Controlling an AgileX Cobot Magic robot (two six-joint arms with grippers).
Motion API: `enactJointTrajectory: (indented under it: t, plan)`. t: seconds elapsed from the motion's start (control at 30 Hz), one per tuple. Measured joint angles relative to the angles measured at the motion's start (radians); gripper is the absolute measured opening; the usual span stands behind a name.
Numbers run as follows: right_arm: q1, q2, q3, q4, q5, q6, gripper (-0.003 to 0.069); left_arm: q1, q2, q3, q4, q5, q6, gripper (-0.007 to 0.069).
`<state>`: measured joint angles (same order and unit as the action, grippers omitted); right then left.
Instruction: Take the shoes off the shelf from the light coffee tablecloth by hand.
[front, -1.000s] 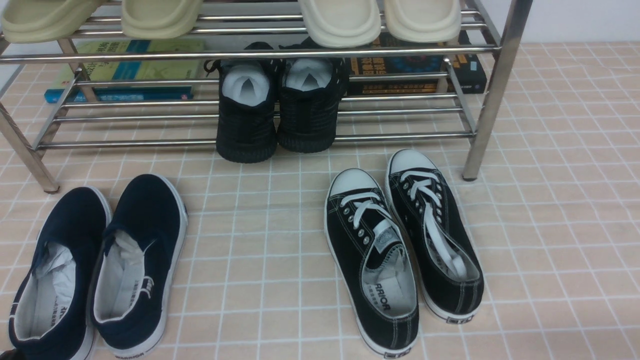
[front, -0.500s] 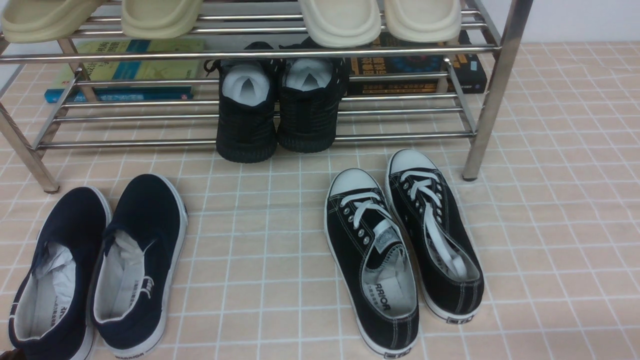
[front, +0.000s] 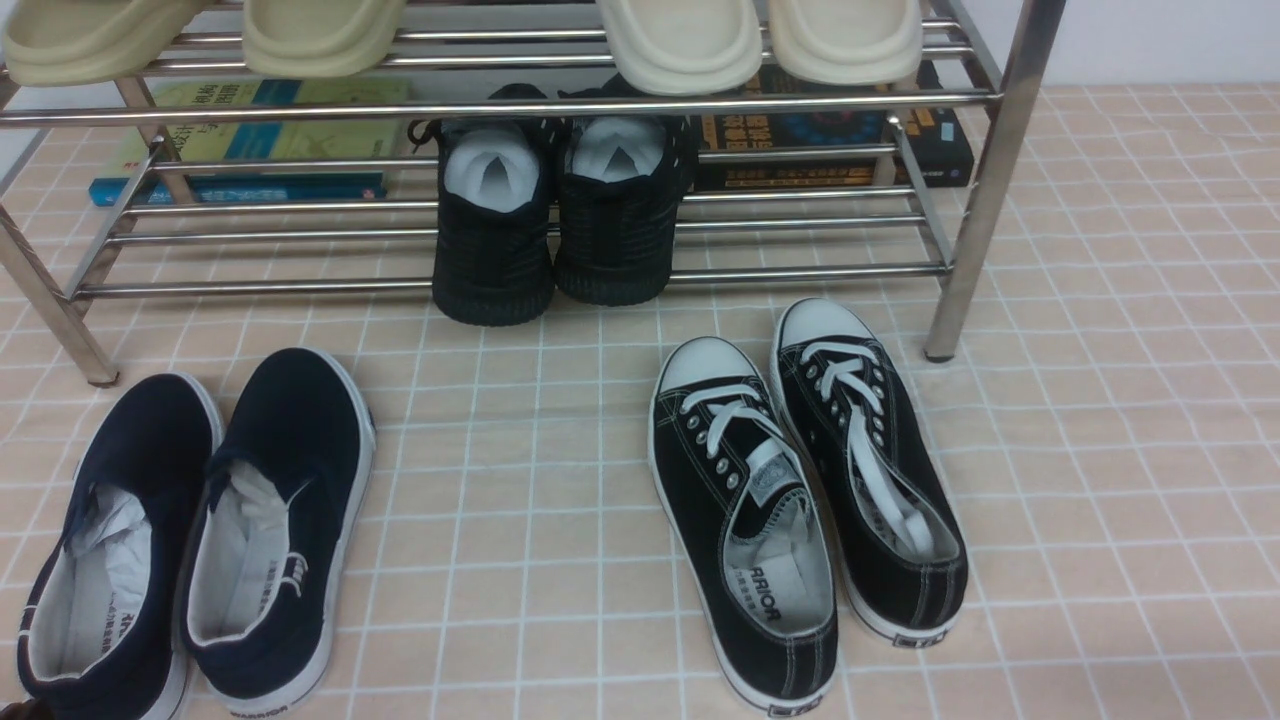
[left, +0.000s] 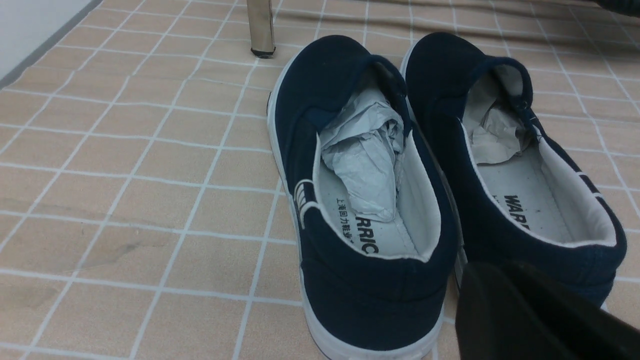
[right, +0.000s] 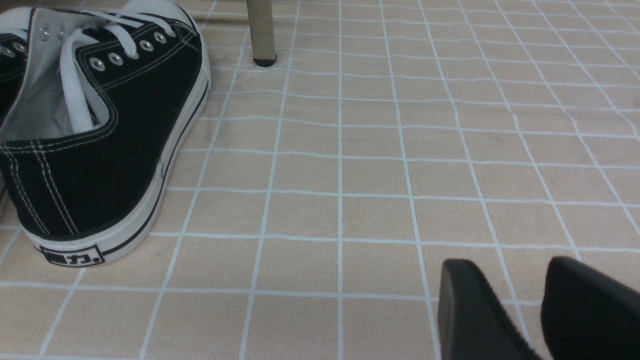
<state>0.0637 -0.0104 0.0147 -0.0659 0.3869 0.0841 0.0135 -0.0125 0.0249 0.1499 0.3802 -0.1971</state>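
A: How far is the task judged to be along?

B: On the left, the pair of navy blue canvas slip-on shoes (front: 190, 530) is set on the light coffee gridded tablecloth (front: 520, 480), off the chrome rod shelf (front: 500, 105). The left gripper (left: 530, 320) is seen behind the heels; its jaws are shut.

A: And rightward?

B: The black lace-up sneakers (front: 810, 490) are down too. The right gripper (right: 537, 305) is held slightly parted, empty. All-black knit shoes (front: 555, 220) are left on the lower tier.

A plain pale grey-white wall (front: 1150, 40) runs along the far edge of the surface, and again beside its left edge (left: 35, 25). Even, soft light, faint shadows.
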Motion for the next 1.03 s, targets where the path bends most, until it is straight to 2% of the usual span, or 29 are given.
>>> enactJointTrajectory:
  t: [1.03]
  plan:
    - [0.000, 0.000, 0.000, 0.000, 0.000, 0.000, 0.0240, 0.000, 0.000, 0.000, 0.001, 0.000, 0.000, 0.0075]
